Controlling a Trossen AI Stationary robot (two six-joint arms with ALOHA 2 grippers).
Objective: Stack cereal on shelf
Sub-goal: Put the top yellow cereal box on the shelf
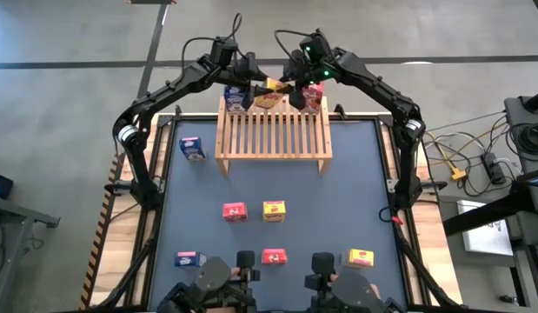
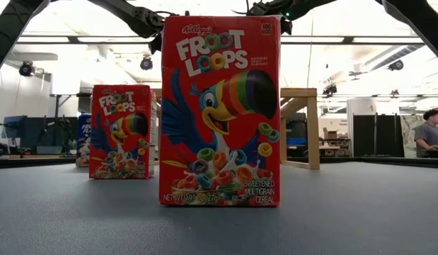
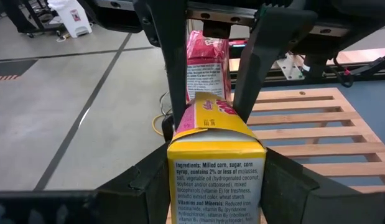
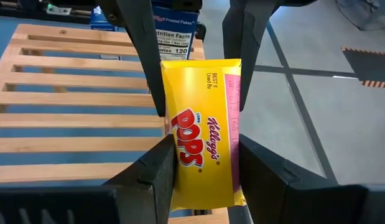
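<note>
A yellow cereal box (image 1: 269,90) is held between both grippers over the far edge of the wooden slatted shelf (image 1: 274,132). My left gripper (image 3: 216,168) is shut on its left end. My right gripper (image 4: 204,155) is shut on its right end. A blue box (image 1: 237,97) stands on the shelf's far left corner and a red box (image 1: 314,97) on its far right corner. My left gripper pinches the yellow box between its two fingers (image 3: 152,180), on two opposite sides near the end with the ingredients panel (image 3: 217,180). The fingers come roughly level from the table's left and lie along the box. The box is clear of the slats. My right gripper pinches the yellow box's two long edges (image 4: 180,155) between its two fingers (image 4: 158,171), at the other end. The fingers come from the table's right and lie along the box. The narrow top end faces its camera, and the box is clear of the shelf.
Several boxes stand on the blue table: blue (image 1: 192,148) left of the shelf, red (image 1: 235,211) and yellow (image 1: 274,209) mid-table, and blue (image 1: 189,258), red (image 1: 274,256) and yellow (image 1: 361,257) near the front edge. A person (image 2: 431,134) sits far behind.
</note>
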